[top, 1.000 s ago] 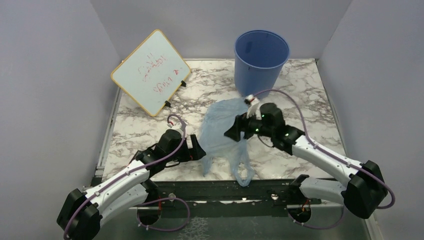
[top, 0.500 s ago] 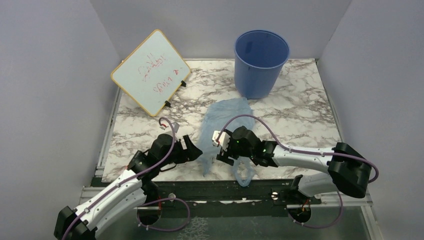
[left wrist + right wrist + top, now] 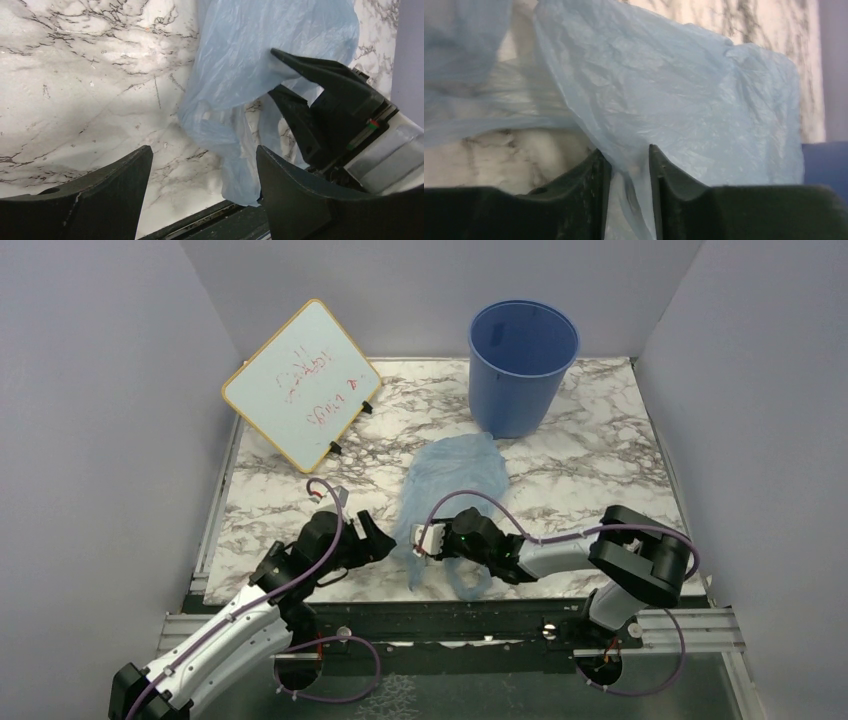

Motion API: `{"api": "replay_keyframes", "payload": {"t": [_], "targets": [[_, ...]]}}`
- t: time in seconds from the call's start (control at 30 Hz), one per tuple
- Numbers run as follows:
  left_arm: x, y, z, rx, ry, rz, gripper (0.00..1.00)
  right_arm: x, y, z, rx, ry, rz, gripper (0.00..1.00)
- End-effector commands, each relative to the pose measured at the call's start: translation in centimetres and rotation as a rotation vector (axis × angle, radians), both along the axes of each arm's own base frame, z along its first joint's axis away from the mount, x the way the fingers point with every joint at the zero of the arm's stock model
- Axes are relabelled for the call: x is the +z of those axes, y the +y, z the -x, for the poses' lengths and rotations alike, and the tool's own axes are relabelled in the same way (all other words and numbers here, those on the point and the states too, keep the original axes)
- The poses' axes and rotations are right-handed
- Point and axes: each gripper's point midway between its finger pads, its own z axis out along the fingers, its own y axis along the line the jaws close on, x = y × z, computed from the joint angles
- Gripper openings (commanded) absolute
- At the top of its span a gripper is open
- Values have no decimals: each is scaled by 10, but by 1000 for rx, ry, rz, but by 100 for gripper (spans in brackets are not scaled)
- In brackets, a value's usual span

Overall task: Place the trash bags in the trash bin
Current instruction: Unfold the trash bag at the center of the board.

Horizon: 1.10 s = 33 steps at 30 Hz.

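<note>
Grasping: right gripper straddles a fold of the thin light-blue plastic bag, clamp unclear; left gripper released; next probably lift into round blue plastic bucket.

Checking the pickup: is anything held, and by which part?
Left gripper open, empty. A near-end fold of the light-blue trash bag sits in the right gripper, fingers narrowly parted; pinched or not, cannot tell.

Red writing on the whiteboard, left of the bag, is too small to read from above. A fold of the bag lies between the right tool's fingers; whether they pinch it cannot be told. Beyond the bag, the frame's right edge cuts the bin to a sliver.
</note>
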Motion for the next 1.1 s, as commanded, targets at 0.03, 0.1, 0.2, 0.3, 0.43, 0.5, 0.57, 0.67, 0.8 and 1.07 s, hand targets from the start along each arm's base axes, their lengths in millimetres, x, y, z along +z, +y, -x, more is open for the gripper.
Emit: {"api": "replay_keyframes", "payload": {"t": [0.03,0.1,0.2,0.3,0.43,0.5,0.57,0.67,0.8,1.07], "targets": [[10,-3,-4,-8,-31,16,77,50,-5,-40,-203,-205,-136,16],[12,-4,-4,-12,-37,22,77,69,0,-34,-186,-170,-197,1],[19,-6,-4,-24,-58,42,77,94,5,-24,-192,-80,-298,1],[46,-8,-8,0,-118,108,78,116,-8,-32,-362,-17,-398,1],[93,-9,-12,-7,-261,191,90,116,-21,-40,-589,108,-440,1],[107,-16,-9,-51,-290,225,94,105,-23,-38,-678,190,-453,1],[109,-27,-6,-108,-278,249,95,94,-24,-36,-777,287,-496,1],[95,-35,-4,-143,-219,232,95,90,-18,-34,-822,497,-579,1],[112,-16,-13,-82,-266,125,92,123,0,-25,-624,709,-681,1],[144,-31,-19,-276,-377,-8,93,184,4,-31,-430,602,-541,1]]}}
